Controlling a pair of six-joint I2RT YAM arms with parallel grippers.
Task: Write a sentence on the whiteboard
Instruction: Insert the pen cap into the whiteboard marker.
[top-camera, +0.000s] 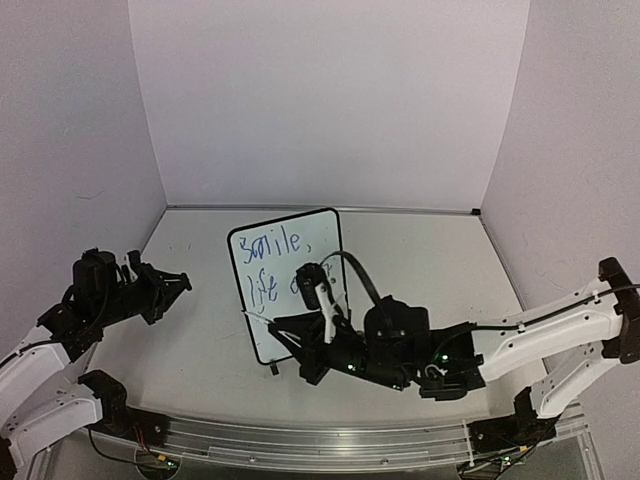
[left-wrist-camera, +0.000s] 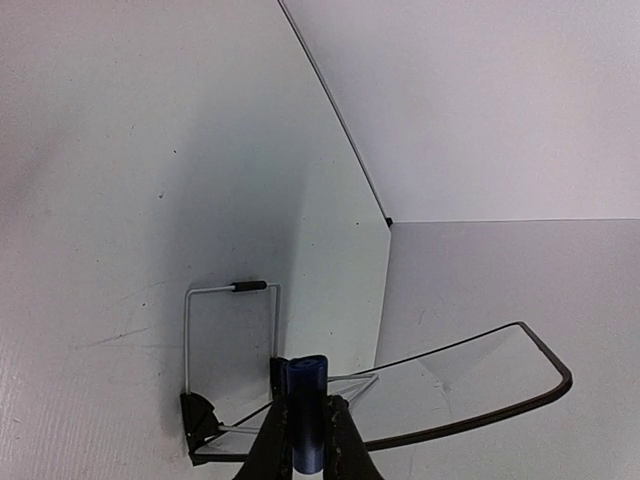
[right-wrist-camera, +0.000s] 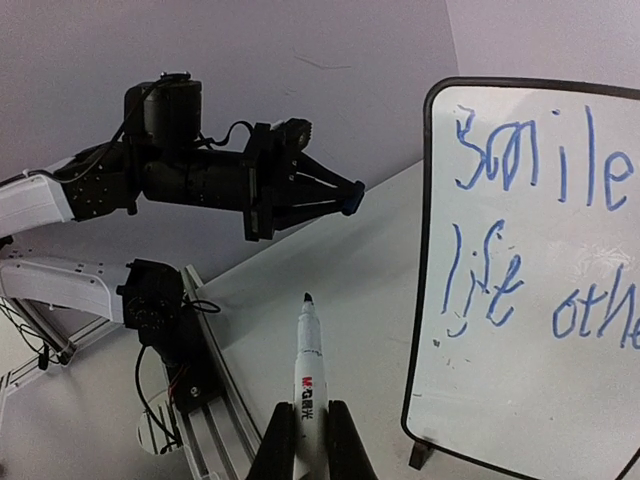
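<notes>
Right wrist view: right gripper (right-wrist-camera: 308, 440) clamped on marker (right-wrist-camera: 309, 370), tip off whiteboard (right-wrist-camera: 540, 400). Board upright mid-table, sentence (right-wrist-camera: 530, 170) in two blue lines. Left gripper (left-wrist-camera: 305, 440) pinching blue cap (left-wrist-camera: 304, 385). Probably done writing; next move needs tip placed at the cap.

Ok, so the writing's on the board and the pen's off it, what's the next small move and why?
Probably ease the marker tip toward the blue cap to recap it. The right fingers hold the marker uncapped, clear of the whiteboard, its tip aimed at the left fingers, which pinch what looks like the cap. Two lines of the sentence already stand on the board.
</notes>
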